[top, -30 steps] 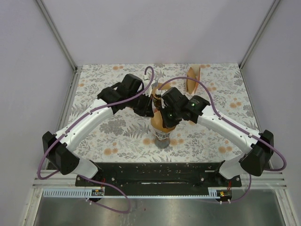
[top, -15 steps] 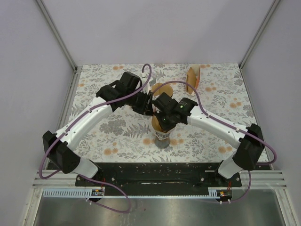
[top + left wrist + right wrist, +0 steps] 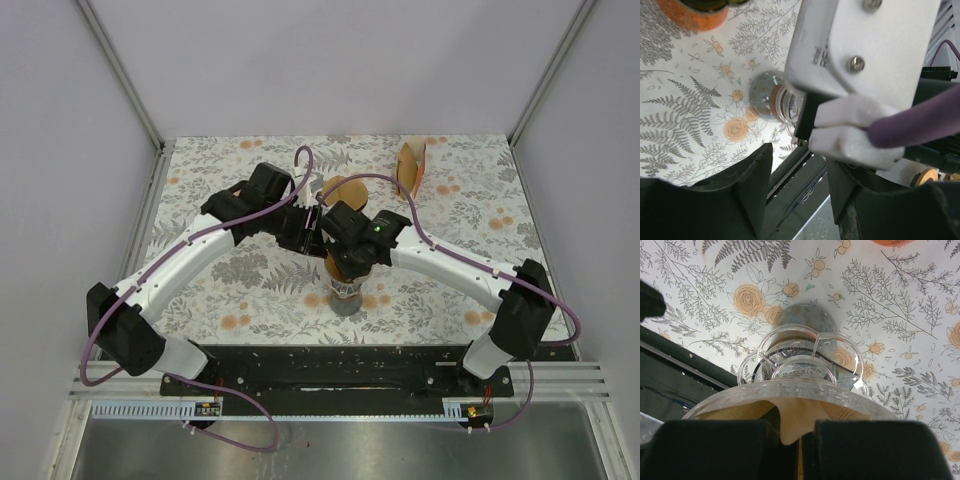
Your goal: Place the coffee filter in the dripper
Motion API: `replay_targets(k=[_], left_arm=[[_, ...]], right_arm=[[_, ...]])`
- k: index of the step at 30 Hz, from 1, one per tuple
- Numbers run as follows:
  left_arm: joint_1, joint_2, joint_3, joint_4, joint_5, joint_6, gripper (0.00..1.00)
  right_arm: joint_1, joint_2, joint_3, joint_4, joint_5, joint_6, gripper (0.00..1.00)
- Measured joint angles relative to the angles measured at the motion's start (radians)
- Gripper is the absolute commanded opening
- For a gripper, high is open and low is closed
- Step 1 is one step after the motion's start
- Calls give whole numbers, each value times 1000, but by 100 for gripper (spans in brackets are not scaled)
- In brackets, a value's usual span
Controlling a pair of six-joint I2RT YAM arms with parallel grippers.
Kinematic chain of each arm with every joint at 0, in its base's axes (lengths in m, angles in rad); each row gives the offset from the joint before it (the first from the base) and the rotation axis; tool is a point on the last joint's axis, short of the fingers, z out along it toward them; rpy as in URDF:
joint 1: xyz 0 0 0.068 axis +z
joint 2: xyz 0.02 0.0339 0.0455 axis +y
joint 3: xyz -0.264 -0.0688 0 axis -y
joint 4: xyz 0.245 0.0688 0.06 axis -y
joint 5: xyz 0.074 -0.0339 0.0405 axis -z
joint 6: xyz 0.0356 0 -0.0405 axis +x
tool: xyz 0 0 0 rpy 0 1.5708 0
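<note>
Right pincer (image 3: 798,432) bends down over the dripper (image 3: 800,389), clamped on the coffee filter (image 3: 840,412); left pincer (image 3: 799,167) gapes empty.

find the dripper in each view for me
top external: dripper just below picture centre, standing on the floral cloth.
left wrist: upper middle, partly hidden behind a white arm link.
right wrist: centre and lower middle, with the filter in its rim.
shared landmark: the floral cloth under it, seen in all three.
</note>
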Motion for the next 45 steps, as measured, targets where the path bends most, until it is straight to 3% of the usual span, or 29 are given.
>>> replay_targets(k=[26,32,45], left_arm=[[3,-23,-48,32,20,-80,48],[13,-44,-117,115,69,-161,47],[4,-43,-135,167,121,-218,12]], right_arm=[[4,10,4,1,13,14,0],[4,7,1,1,13,16,0],[4,6,3,1,10,20,0]])
